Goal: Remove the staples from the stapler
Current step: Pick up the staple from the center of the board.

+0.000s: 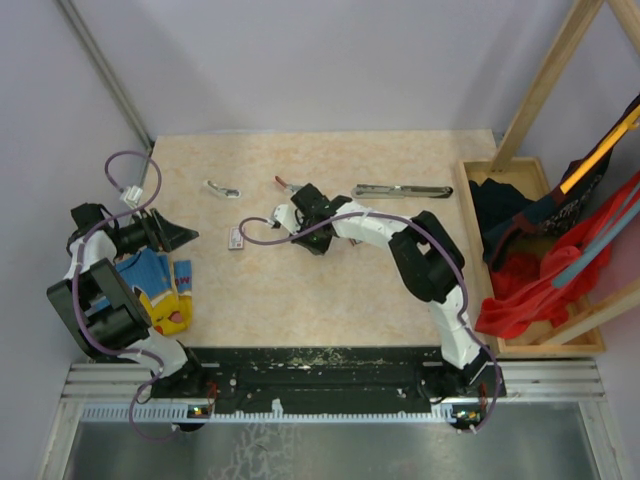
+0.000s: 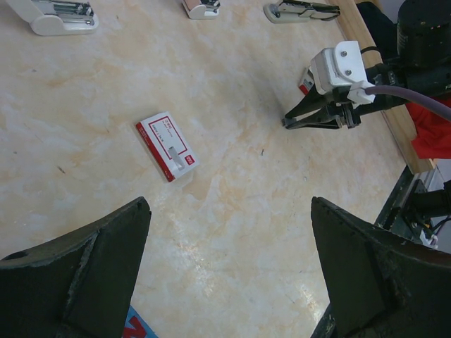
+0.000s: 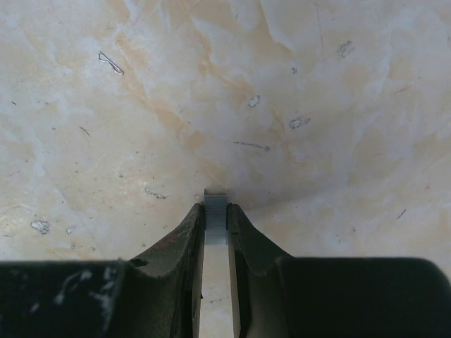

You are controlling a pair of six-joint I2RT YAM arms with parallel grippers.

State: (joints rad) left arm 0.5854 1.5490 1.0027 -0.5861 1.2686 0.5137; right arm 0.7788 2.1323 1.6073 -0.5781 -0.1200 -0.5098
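- A short strip of staples (image 3: 215,201) is gripped tightly between the fingers of the right gripper (image 2: 289,124), low over the middle of the table (image 1: 330,290); whether the strip touches the surface cannot be told
- The stapler (image 1: 403,190) is laid open and flat near the table's far edge, right of the right gripper and apart from it
- The left gripper (image 2: 229,208) is held at the table's left side, jaws spread wide, nothing between them
- A small red-and-white box (image 2: 167,146) is seen lying flat between the two grippers
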